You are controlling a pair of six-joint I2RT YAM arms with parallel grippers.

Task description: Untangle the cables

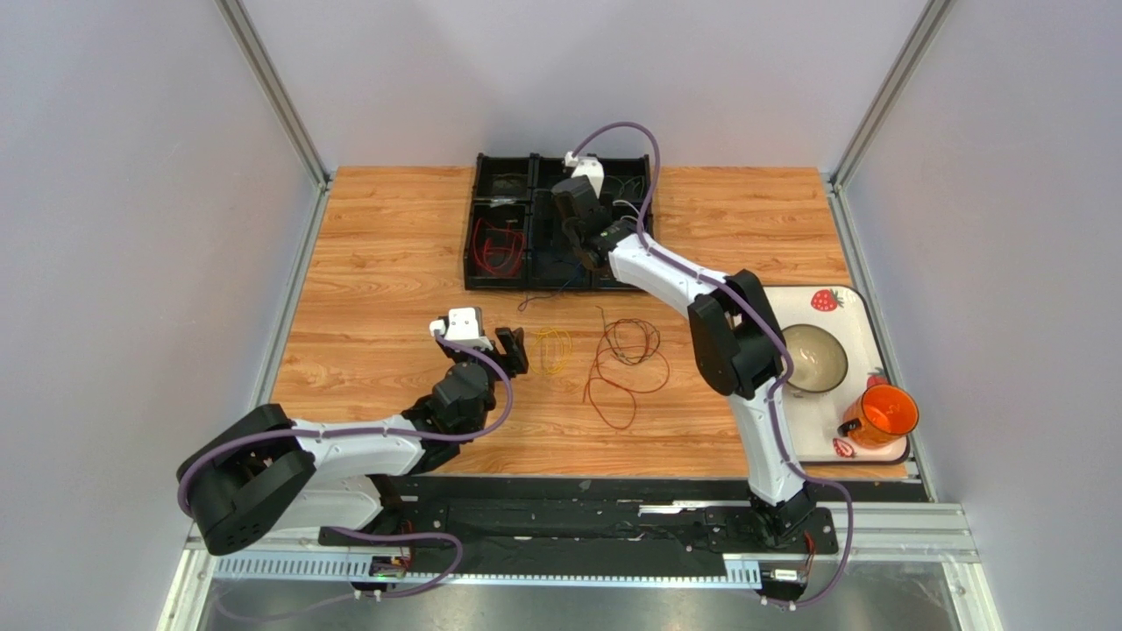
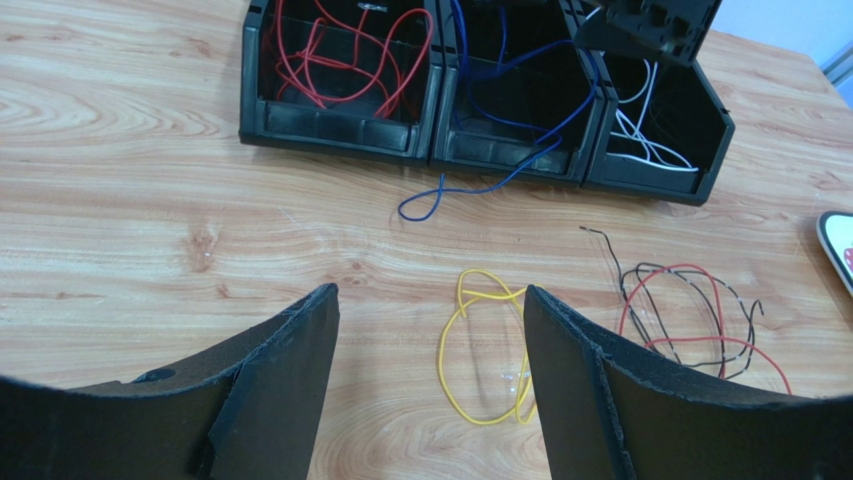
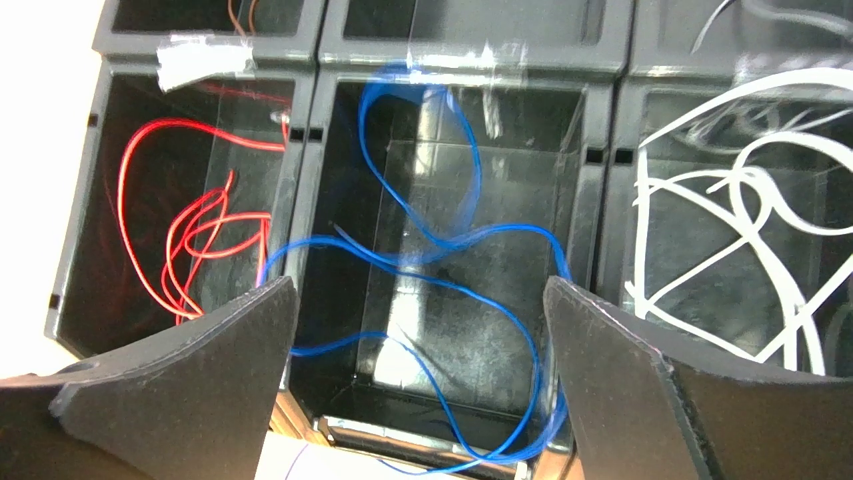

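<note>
My right gripper (image 1: 580, 247) (image 3: 420, 290) hangs open over the middle black bin (image 3: 601, 160). A blue cable (image 3: 441, 250) (image 2: 501, 130) lies loose in that bin, and one loop spills over the front wall onto the table. A red cable (image 3: 190, 240) (image 2: 345, 50) fills the left bin and a white cable (image 3: 761, 220) (image 2: 646, 130) the right one. My left gripper (image 1: 511, 352) (image 2: 431, 295) is open well above the table, with a yellow cable (image 2: 481, 345) (image 1: 551, 352) lying between its fingers and nearer the right one. A red and black tangle (image 2: 691, 315) (image 1: 626, 362) lies to its right.
The black bin tray (image 1: 472, 263) stands at the back centre of the wooden table. At the right edge a white strawberry-print tray (image 1: 843, 309) carries a bowl (image 1: 814, 358) and an orange cup (image 1: 889, 410). Grey walls enclose the table on both sides.
</note>
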